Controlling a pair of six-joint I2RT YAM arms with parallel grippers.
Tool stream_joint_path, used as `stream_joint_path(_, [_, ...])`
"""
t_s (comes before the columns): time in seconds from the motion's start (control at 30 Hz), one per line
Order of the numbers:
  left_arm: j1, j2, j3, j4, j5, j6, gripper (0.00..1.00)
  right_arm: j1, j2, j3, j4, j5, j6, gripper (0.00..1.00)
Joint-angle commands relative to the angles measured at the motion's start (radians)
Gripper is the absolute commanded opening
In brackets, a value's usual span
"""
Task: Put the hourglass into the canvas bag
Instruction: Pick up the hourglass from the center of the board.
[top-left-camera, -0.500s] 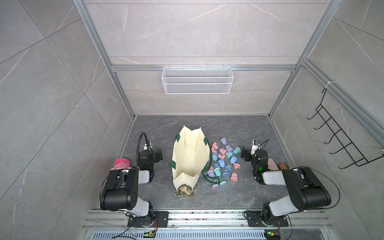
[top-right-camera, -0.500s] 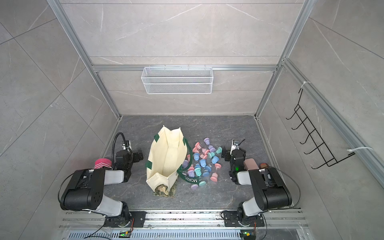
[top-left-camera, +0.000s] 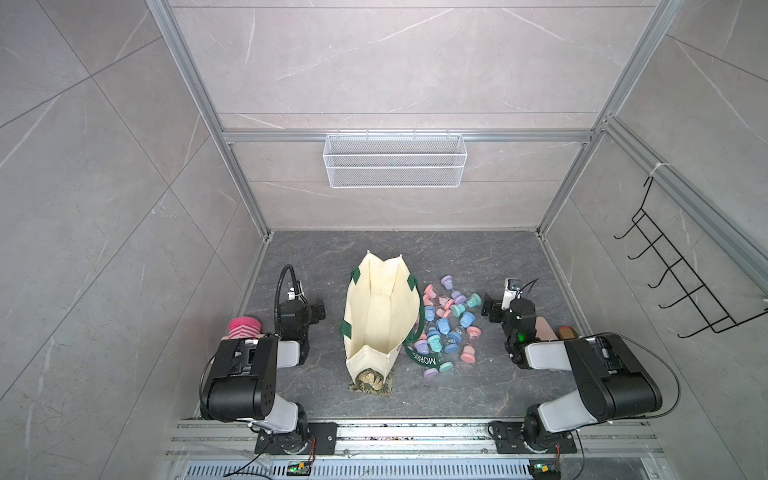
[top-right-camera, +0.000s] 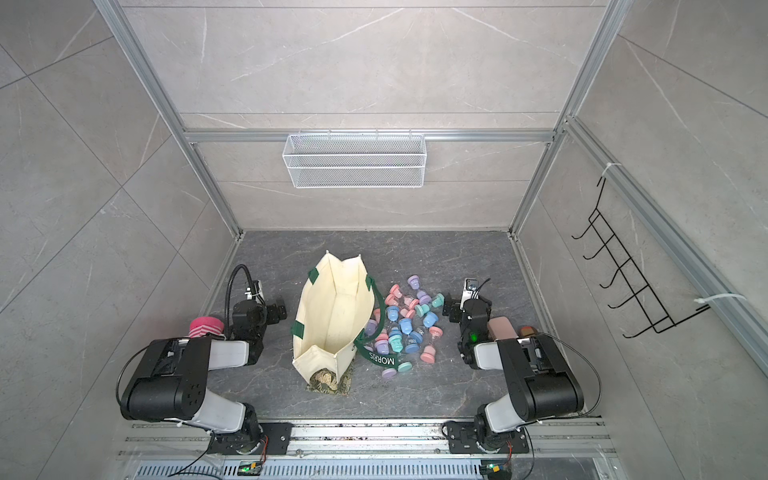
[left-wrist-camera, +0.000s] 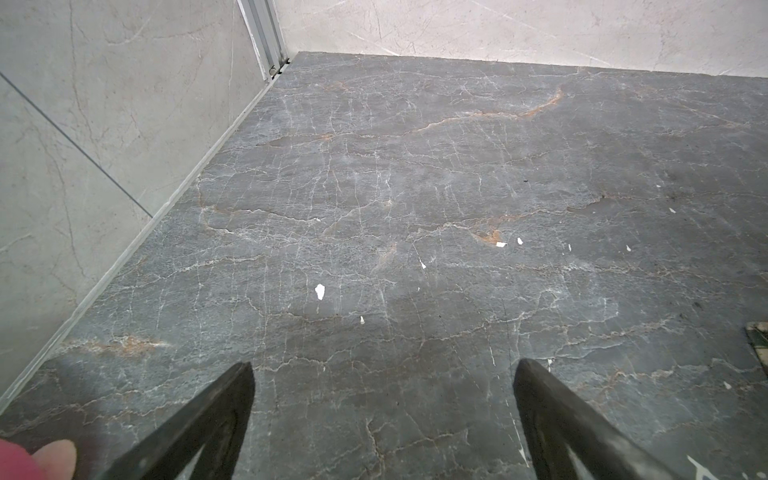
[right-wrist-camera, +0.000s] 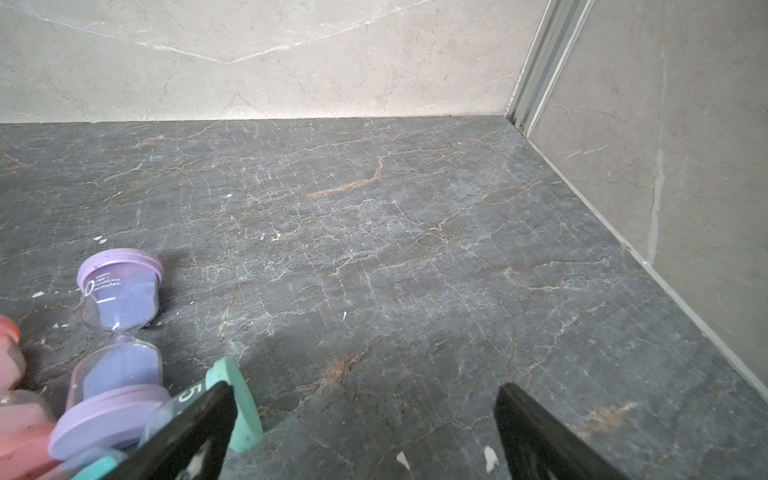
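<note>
Two claws, and you have both of them spread wide with nothing between their fingers. Your left claw (left-wrist-camera: 382, 370) hangs low over bare tabletop (left-wrist-camera: 415, 187), to the left of the canvas bag (top-left-camera: 380, 316). Your right claw (right-wrist-camera: 365, 388) sits low at the right edge of the hourglasses (top-left-camera: 451, 324).

The bag stands in the middle of the tabletop, mouth open upward, its long side running near to far. Every hourglass you can see lies outside it, in a loose heap of pink, blue, teal and purple just to its right, many of them touching one another. A patterned cloth (top-left-camera: 370, 384) shows under the bag's near end.

One dark green strap (top-left-camera: 424, 357) trails onto the tabletop at the bag's near right corner, in among the hourglasses. You can read "MORRIS" on it in white capitals, turned nearly upside down in both top views.

In the right wrist view a purple hourglass (right-wrist-camera: 118, 332) lies on its side. Its white print ends in "minutes." beside a large "0", and the lines above are too small to read. A teal hourglass (right-wrist-camera: 239, 399) bearing a white "5" lies just beside one finger (right-wrist-camera: 199, 424) of the right claw, outside the gap. You cannot tell whether the two touch.
</note>
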Motion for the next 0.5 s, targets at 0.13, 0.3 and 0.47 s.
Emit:
stream_joint_path(0.13, [-0.001,-0.012,-0.003,0.047,-0.024,0.012,1.00,0.000,-0.029,0.024,-0.016,0.026,-0.008,1.00])
stream_joint_path(0.3, [0.038,-0.099,0.462,-0.714,-0.167,-0.118,0.99,0.050,-0.307,0.437,-0.917,0.158,0.217,1.00])
stream_joint_path(0.47, [0.050,-0.196,0.707,-1.072,-0.108,-0.450,0.96,0.029,-0.270,0.699,-1.345,-0.081,0.607,1.00])
